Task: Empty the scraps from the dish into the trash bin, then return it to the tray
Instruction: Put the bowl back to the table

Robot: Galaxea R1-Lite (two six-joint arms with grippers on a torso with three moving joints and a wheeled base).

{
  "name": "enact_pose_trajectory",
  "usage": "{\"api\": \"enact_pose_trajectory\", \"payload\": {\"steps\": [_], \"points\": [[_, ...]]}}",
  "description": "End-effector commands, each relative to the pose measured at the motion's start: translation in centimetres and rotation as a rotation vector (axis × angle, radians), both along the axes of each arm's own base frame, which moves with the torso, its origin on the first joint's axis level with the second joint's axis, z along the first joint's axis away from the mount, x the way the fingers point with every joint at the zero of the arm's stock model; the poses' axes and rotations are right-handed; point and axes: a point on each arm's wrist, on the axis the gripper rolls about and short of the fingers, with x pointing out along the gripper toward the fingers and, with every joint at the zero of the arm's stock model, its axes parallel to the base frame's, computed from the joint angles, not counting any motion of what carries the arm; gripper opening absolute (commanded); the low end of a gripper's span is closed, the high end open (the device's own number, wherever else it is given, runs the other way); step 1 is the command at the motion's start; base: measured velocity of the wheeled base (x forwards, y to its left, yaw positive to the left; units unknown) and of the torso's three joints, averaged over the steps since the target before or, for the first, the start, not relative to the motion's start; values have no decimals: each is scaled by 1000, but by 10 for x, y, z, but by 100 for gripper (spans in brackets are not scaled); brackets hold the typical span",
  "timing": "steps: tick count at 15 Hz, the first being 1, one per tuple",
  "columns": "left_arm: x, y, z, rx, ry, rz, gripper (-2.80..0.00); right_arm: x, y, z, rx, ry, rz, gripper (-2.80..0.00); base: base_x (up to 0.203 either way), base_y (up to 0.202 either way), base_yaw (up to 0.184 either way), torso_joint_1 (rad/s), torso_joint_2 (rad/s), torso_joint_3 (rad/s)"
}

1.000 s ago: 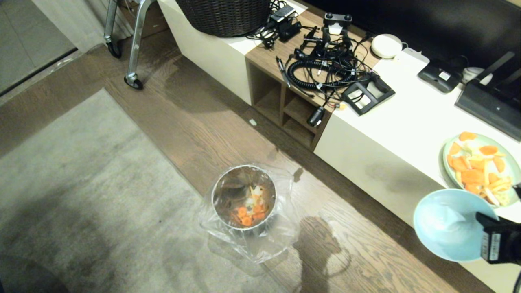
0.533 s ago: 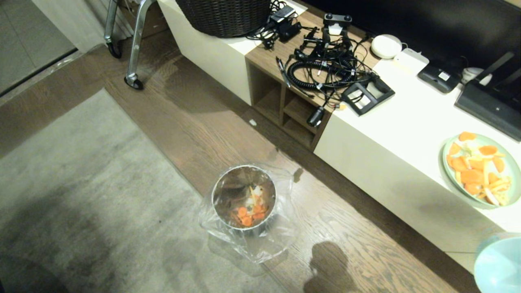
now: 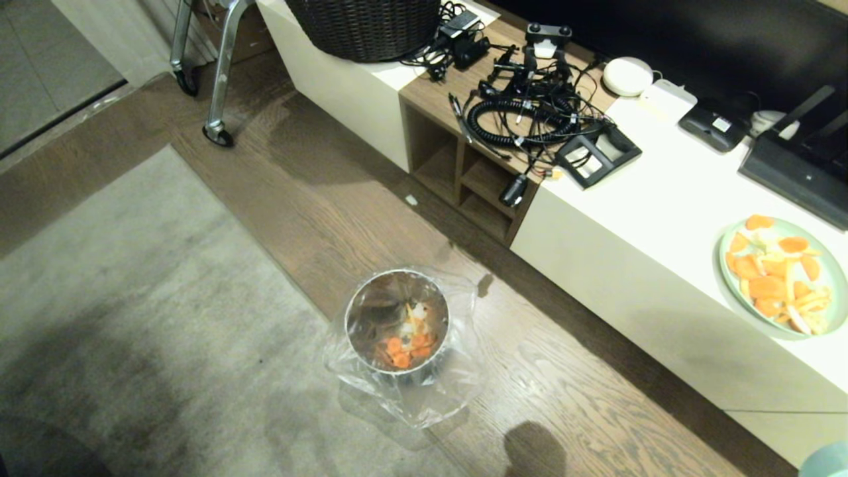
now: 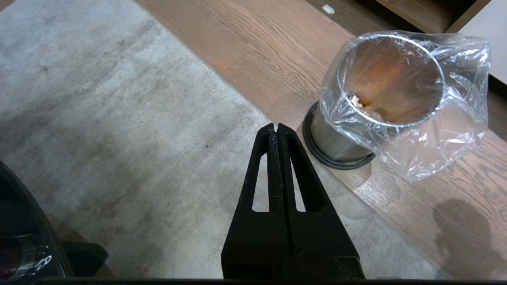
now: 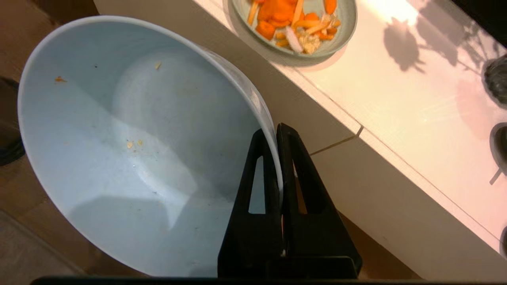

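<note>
My right gripper (image 5: 276, 130) is shut on the rim of the dish (image 5: 130, 150), a pale bluish-white bowl holding only a few crumbs. In the head view only a sliver of the dish (image 3: 828, 464) shows at the bottom right corner. The trash bin (image 3: 396, 322), shiny metal with a clear liner, stands on the wood floor with orange scraps (image 3: 403, 348) inside; it also shows as the trash bin (image 4: 390, 91) in the left wrist view. My left gripper (image 4: 276, 128) is shut and empty, hanging over the rug beside the bin. The tray is out of view.
A green plate (image 3: 782, 275) of orange slices sits on the white cabinet (image 3: 662, 199) at the right. Cables (image 3: 523, 106), small devices and a woven basket (image 3: 364, 26) crowd the cabinet's far end. A grey rug (image 3: 132, 318) covers the floor at left; a metal wheeled leg (image 3: 215, 126) stands behind.
My right gripper has moved with the dish toward the bottom right, almost out of the head view. Its shadow on the floor slid down too. The bin and plate stayed put.
</note>
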Motion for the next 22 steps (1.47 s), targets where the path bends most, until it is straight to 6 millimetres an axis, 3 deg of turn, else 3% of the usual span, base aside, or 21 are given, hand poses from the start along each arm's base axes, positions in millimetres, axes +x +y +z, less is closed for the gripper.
{"api": "enact_pose_trajectory", "payload": {"steps": [1, 11, 16, 22], "points": [[0, 0, 0, 0, -1, 0, -280, -5, 0, 1, -4, -65, 1, -280, 0, 0, 0, 0, 0, 0], [0, 0, 0, 0, -1, 0, -280, -6, -3, 4, -11, -87, -119, -280, 0, 0, 0, 0, 0, 0], [0, 0, 0, 0, -1, 0, -280, -1, 6, -6, -14, -49, 256, -280, 0, 0, 0, 0, 0, 0], [0, 0, 0, 0, -1, 0, -280, -1, 6, -12, 59, -18, 266, -280, 0, 0, 0, 0, 0, 0]]}}
